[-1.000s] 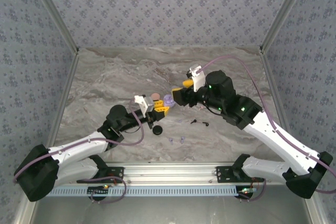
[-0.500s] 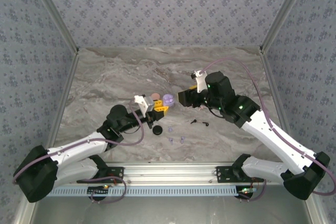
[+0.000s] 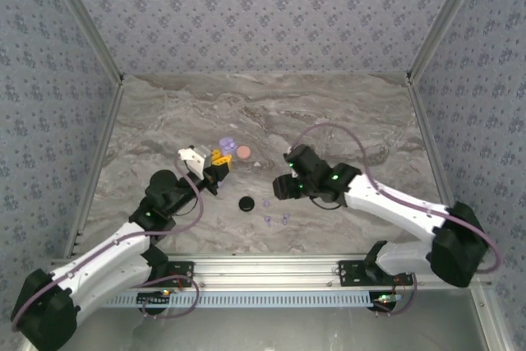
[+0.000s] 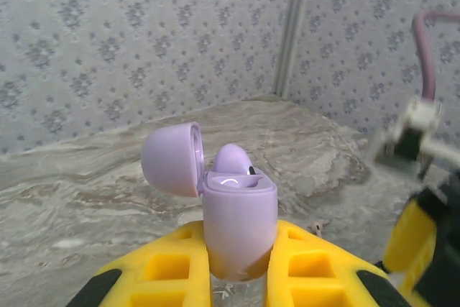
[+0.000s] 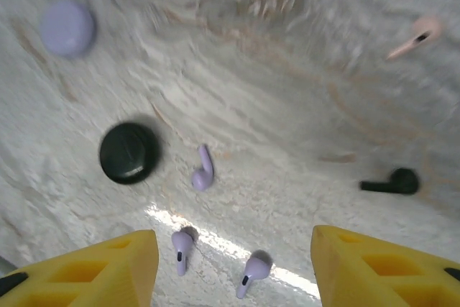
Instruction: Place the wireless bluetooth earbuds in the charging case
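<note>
The lavender charging case [image 4: 241, 206] is pinched upright between the yellow fingers of the left pincer [image 4: 241, 249], with its lid [image 4: 171, 157] swung back. One earbud [image 4: 231, 159] is seated in it. Whether the other well is free cannot be made out. From overhead, the case is seen up and to the left of the right pincer [image 3: 283, 188], with the black case [image 3: 246, 203] lying on the table [image 3: 164, 113] between them.

The right pincer is spread wide and nothing is held in it. Three loose lavender earbuds are seen on the table beneath it. The first earbud [image 5: 203, 170] lies just ahead of the gap, while a second earbud [image 5: 181, 244] and a third earbud [image 5: 251, 267] lie within it. The first one's stem runs roughly crosswise to the line along which the fingers close, so a pinch across the stem is judged workable without a wrist turn. The right arm is clearly the nearer one. A black earbud [image 5: 392, 181] lies off to the right, well apart.
</note>
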Available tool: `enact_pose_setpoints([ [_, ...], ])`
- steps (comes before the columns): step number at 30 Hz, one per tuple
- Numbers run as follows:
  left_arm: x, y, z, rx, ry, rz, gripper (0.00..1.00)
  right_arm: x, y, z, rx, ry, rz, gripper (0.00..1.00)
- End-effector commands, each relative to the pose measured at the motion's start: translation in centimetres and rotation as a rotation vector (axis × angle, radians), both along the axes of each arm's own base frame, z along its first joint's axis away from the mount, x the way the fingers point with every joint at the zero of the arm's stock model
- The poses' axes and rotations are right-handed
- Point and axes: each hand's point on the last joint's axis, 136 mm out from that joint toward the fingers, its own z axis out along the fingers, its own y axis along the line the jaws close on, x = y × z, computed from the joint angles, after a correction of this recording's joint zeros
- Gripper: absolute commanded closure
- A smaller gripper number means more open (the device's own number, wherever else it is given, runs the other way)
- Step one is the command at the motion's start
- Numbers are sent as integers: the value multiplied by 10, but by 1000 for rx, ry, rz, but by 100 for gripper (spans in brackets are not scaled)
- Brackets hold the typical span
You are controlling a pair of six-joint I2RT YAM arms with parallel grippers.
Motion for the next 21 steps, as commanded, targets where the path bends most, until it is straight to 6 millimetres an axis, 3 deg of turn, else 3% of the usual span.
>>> enact_pose_setpoints([
  [1,-1,13,0,-26,35,30,100,2,17,-24,-37,18,-29,39],
  [9,-11,30,6,-65,7,61,100,8,38,-71,-177,67,1,39],
  [21,-11,31,4,-59,6,66,100,6,47,-91,-245,99,42,42],
])
